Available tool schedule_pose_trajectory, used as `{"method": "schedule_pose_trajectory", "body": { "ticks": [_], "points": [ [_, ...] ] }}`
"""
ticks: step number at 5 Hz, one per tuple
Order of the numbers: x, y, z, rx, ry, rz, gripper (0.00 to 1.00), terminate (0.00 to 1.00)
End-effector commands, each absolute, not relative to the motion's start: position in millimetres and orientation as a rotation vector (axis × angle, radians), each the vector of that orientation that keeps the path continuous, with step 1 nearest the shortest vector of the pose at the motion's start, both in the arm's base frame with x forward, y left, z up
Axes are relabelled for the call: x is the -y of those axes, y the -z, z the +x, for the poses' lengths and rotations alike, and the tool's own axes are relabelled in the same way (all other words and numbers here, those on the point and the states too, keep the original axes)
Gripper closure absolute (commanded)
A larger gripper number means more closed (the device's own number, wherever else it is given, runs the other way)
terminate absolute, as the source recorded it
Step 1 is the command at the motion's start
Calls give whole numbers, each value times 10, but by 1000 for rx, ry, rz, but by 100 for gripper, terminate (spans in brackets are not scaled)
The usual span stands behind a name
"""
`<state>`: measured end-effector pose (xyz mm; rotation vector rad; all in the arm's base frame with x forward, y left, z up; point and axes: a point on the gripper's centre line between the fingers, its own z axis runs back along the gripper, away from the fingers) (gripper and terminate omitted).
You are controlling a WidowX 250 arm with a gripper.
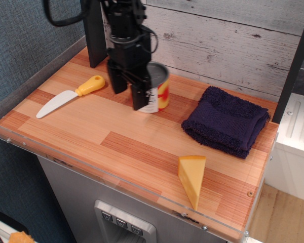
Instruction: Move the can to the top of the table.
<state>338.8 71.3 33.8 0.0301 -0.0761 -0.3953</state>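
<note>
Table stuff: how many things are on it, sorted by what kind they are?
On the table:
Cans: 1, the can in the gripper
Knives: 1, the toy knife with a yellow handle
Towels: 1, the folded dark blue towel
Cheese wedges: 1, the yellow cheese wedge
Total: 4

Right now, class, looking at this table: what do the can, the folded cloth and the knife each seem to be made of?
The can: apparently metal, with a dull grey lid and a glossy printed label. The cloth: dark blue terry towelling, soft and matte, judging by its looped, fuzzy pile. The knife: probably plastic, with a smooth white blade and a yellow handle, neither showing any metallic shine.
</note>
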Motion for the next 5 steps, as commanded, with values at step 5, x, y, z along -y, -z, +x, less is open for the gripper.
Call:
{"method": "schedule_pose_trajectory", "body": {
  "ticks": [5],
  "points": [
    [-955,-928,3012,134,283,133,0,0]
  ]
}}
